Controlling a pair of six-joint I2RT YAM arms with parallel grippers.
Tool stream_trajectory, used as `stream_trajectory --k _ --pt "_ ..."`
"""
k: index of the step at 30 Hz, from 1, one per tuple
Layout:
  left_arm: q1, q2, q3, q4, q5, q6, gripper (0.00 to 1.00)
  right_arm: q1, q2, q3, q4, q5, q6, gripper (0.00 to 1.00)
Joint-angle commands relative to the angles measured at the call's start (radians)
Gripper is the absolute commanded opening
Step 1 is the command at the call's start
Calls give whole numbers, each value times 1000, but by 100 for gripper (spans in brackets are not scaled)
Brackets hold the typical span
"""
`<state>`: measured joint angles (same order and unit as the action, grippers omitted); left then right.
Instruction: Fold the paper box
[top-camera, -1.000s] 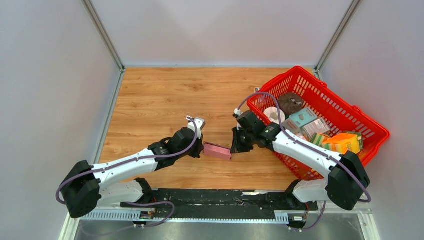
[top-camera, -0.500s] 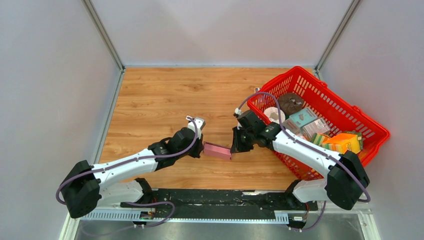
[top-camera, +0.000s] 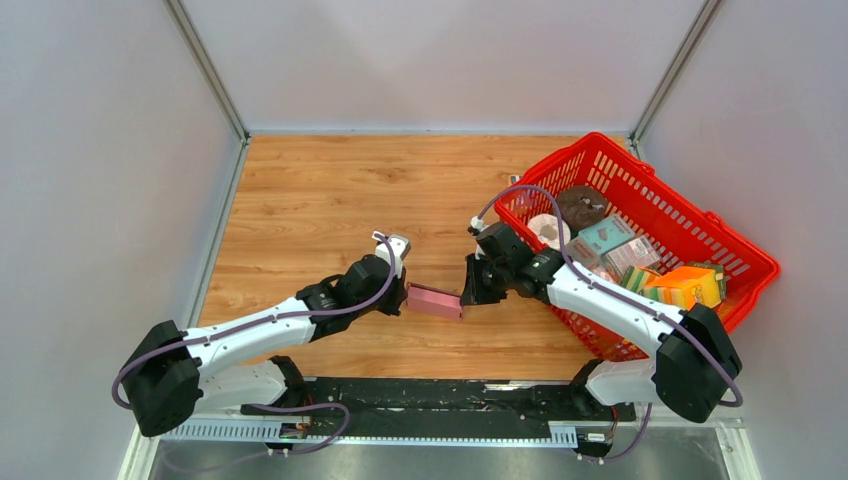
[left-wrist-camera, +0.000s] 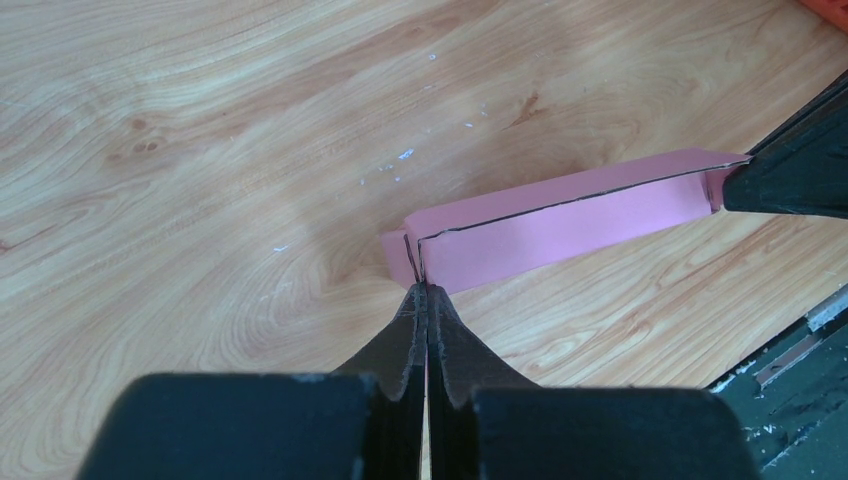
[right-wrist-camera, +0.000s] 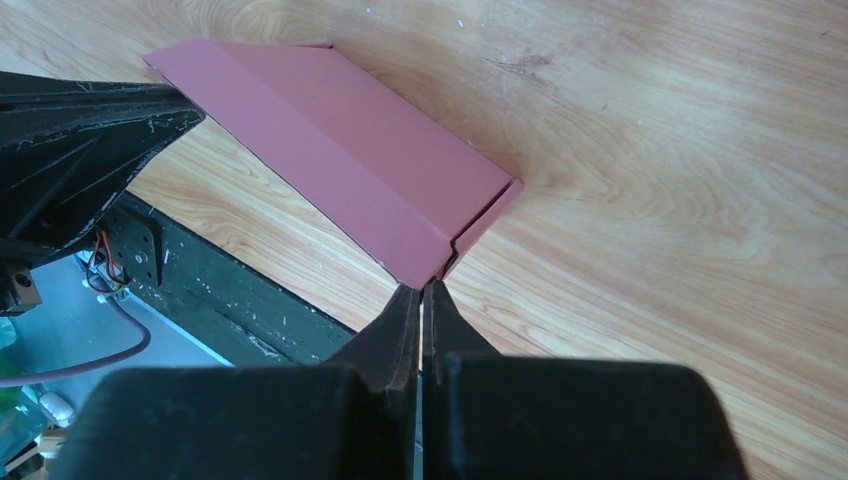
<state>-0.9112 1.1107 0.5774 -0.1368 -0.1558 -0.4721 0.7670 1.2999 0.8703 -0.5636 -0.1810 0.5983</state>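
Observation:
The paper box (top-camera: 434, 302) is a small pink folded rectangle, held just above the wooden table between my two arms. My left gripper (top-camera: 403, 299) is shut on its left end; in the left wrist view the gripper (left-wrist-camera: 422, 290) pinches the near edge of the pink card (left-wrist-camera: 560, 220). My right gripper (top-camera: 465, 299) is shut on its right end; in the right wrist view the gripper (right-wrist-camera: 422, 288) grips the near corner of the box (right-wrist-camera: 340, 150). The box's top panel is creased lengthwise into a low ridge.
A red basket (top-camera: 745, 262) stands at the right, holding teal and orange boxes, a white roll and other goods. The right arm reaches past its front-left corner. The black mounting rail (top-camera: 420, 395) runs along the near table edge. Grey walls close in the table.

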Motion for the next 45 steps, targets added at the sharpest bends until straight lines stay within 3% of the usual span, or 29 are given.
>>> stream_trajectory --k 1,16,24,31,38,45 --pt "-8 21 19 -6 55 1 0 8 4 13 122 -75 32 0" --pt "-8 5 1 -9 42 0 0 9 -21 -50 30 116 -144 0" --pt "-8 -26 27 -52 53 -7 0 23 13 -68 96 87 -135 0" --pt "-5 -143 85 -147 45 -2 28 26 10 -62 94 86 -144 0" --pt "9 -213 157 -274 -1 61 35 28 19 -36 79 77 -153 0" --pt "18 -80 226 -296 39 121 39 31 18 -33 74 80 -152 0"
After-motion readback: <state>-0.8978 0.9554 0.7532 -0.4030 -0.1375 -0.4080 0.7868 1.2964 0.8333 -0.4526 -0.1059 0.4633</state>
